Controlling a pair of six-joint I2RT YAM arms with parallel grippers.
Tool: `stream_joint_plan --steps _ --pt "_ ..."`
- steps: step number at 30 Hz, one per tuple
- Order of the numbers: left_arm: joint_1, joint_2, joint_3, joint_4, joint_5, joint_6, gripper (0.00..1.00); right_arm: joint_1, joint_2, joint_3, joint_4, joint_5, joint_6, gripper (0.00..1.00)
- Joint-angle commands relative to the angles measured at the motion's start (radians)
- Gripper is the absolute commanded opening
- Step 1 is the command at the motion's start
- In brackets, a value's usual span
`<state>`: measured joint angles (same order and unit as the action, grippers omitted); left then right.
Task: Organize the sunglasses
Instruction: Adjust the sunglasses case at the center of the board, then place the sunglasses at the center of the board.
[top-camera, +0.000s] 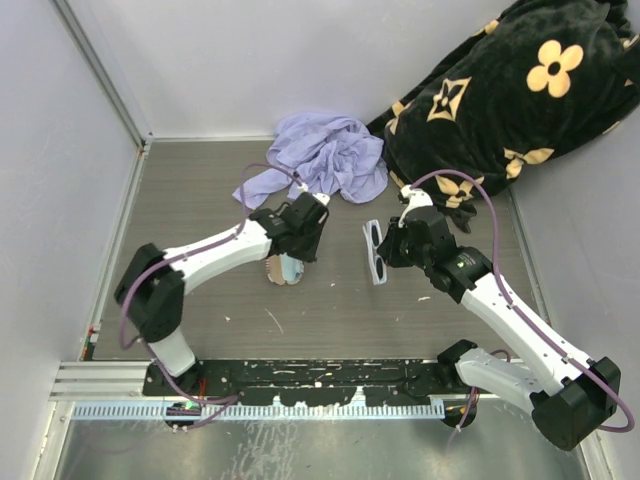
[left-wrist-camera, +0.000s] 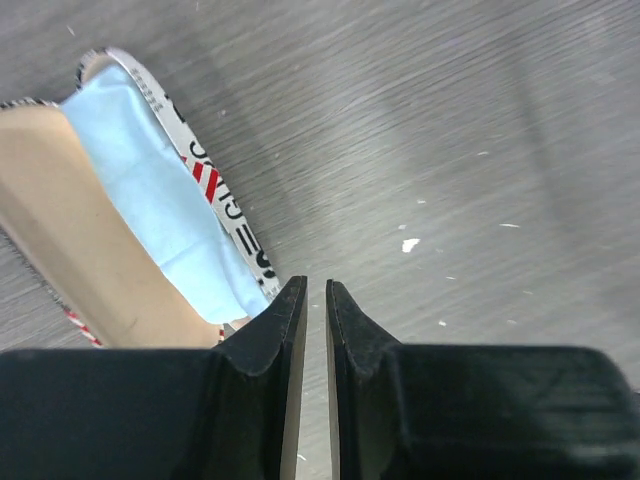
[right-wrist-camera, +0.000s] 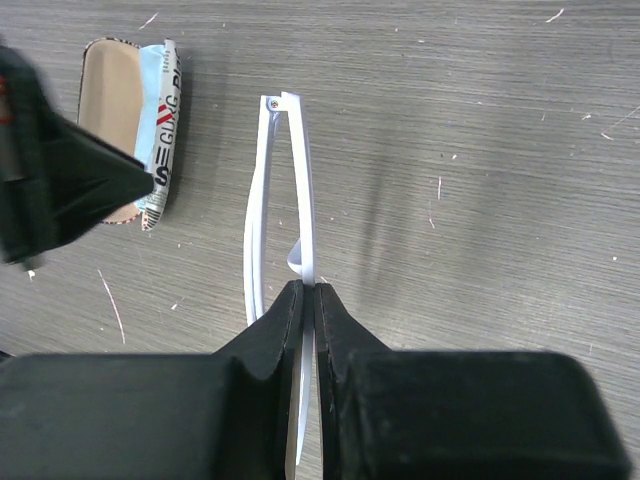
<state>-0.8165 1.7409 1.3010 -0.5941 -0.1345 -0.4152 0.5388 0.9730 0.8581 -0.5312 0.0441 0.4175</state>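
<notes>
The sunglasses (top-camera: 376, 252) sit mid-tabletop (top-camera: 330, 320), with the right end effector (right-wrist-camera: 308, 292) pinched on their white front frame at the bridge. They look light, springy and easy to snap, so that hold suits. The left end effector (left-wrist-camera: 313, 288) is closed and empty beside the case (left-wrist-camera: 60, 230), further left. The tabletop is smooth, grey and walled

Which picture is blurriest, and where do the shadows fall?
Left wrist view: softest, with the table grain smeared into streaks under a pale sheen. Right wrist view: crisp grain, with soft shadow bands on either side of the sunglasses. Top view: even light, with only faint shadows.
</notes>
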Motion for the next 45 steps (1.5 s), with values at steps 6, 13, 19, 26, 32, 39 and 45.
stream_joint_plan --steps 6,13,19,26,32,39,45 --pt "0.052 -0.270 -0.038 0.092 0.064 -0.028 0.17 -0.002 -0.023 0.015 0.093 0.067 -0.018 0.00" --pt "0.301 -0.459 -0.277 0.250 0.235 -0.150 0.38 -0.003 0.074 0.115 0.074 -0.036 -0.037 0.00" --pt "0.413 -0.548 -0.409 0.336 0.317 -0.211 0.54 -0.003 0.188 0.175 0.157 -0.180 0.034 0.00" --pt "0.513 -0.512 -0.527 0.483 0.423 -0.296 0.56 0.014 0.331 0.275 0.208 -0.206 0.101 0.00" --pt "0.573 -0.405 -0.571 0.620 0.517 -0.331 0.52 0.078 0.444 0.361 0.212 -0.171 0.129 0.00" --pt "0.580 -0.359 -0.607 0.712 0.520 -0.327 0.50 0.170 0.572 0.441 0.226 -0.097 0.176 0.00" --pt "0.582 -0.332 -0.610 0.703 0.475 -0.301 0.48 0.239 0.668 0.494 0.237 -0.040 0.222 0.00"
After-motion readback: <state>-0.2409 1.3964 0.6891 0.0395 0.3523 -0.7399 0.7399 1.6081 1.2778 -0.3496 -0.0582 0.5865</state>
